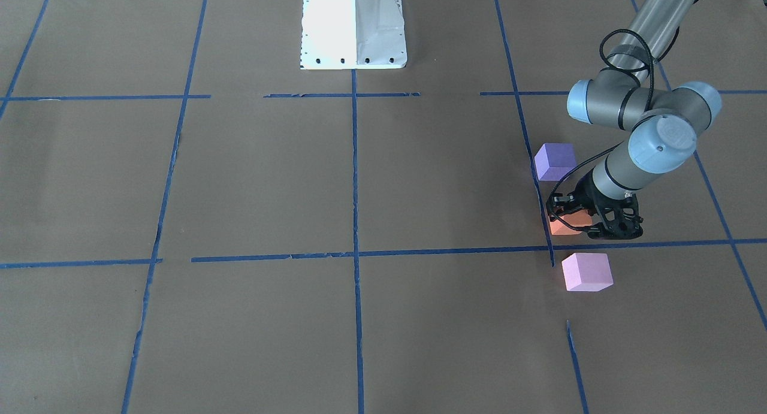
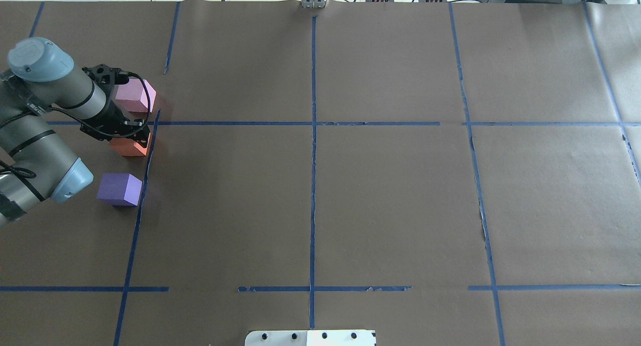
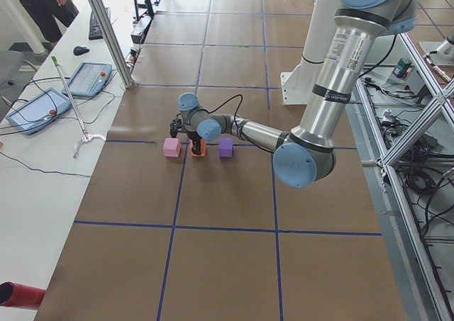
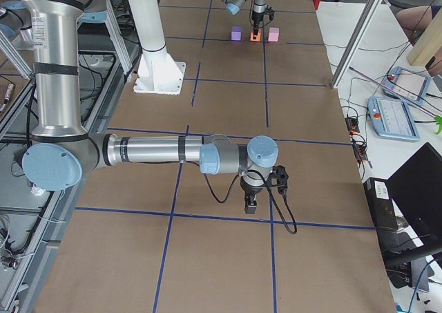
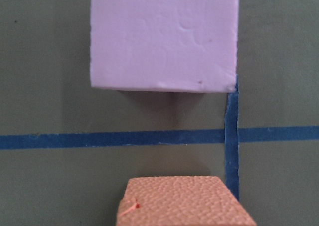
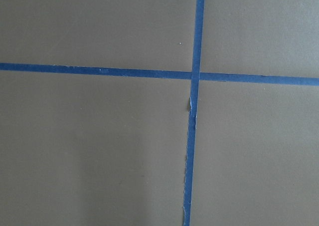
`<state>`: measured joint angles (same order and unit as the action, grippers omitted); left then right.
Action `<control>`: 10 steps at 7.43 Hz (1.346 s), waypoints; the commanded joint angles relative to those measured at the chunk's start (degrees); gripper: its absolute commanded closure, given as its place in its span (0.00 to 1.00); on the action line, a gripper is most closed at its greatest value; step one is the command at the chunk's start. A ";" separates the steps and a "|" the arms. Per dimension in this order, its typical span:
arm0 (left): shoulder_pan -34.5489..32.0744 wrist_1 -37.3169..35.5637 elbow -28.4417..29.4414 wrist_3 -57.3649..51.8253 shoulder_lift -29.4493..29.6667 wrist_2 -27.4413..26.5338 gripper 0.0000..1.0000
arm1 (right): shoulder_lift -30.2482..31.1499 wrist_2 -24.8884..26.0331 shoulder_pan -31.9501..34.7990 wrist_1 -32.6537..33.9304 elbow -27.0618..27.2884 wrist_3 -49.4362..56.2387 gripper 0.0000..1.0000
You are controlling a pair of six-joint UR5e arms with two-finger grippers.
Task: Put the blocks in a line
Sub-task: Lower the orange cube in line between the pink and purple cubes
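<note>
On blue-taped brown paper, left jaws flank the orange block, grip unclear; right jaws' state unclear too.

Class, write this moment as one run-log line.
left gripper: at orange block, grip unclear | purple block, pink block: either side | right gripper: away

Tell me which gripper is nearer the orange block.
Left. The left gripper is right at the orange block; the right gripper hangs far away near a tape crossing.
</note>
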<state>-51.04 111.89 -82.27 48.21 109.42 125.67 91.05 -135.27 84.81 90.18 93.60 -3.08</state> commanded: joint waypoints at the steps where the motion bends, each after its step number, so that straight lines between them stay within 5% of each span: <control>1: 0.15 0.09 -0.09 0.04 -0.17 0.02 0.65 | 0.00 0.01 0.00 0.09 0.00 0.00 0.00; 7: -0.03 0.09 -0.53 0.13 -0.70 0.02 0.63 | 0.00 0.01 0.00 0.00 0.00 0.00 0.00; 8: -0.02 0.09 -0.44 0.04 -0.70 0.02 0.53 | 0.00 0.01 0.00 0.00 0.00 0.00 0.00; 9: -0.02 0.09 -0.44 0.04 -0.78 -0.07 0.20 | 0.00 0.01 0.00 0.00 0.00 0.00 0.00; 10: -0.02 0.09 -0.35 0.04 -0.78 -0.16 0.04 | 0.00 0.01 0.00 0.00 0.00 0.00 0.00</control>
<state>-51.07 111.95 -82.69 48.26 108.66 125.60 91.05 -135.26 84.82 90.18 93.60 -3.08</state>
